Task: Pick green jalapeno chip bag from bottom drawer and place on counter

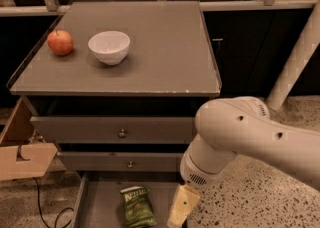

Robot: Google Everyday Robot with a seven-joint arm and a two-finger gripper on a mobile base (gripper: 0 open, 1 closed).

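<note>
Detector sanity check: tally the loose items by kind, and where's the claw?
Red round apple: 1
White ceramic bowl: 1
Crinkly green jalapeno chip bag: 1
Total: 3
Claw: at the grey bottom drawer, right of the bag.

Arm point(260, 137) clad in smooth off-white rounded shells; small dark holes dotted along them, vent grille point(198, 178) set at wrist. Gripper point(182, 208): pale yellow, one dark dot, positioned over bottom drawer's point(100, 207) right edge.
</note>
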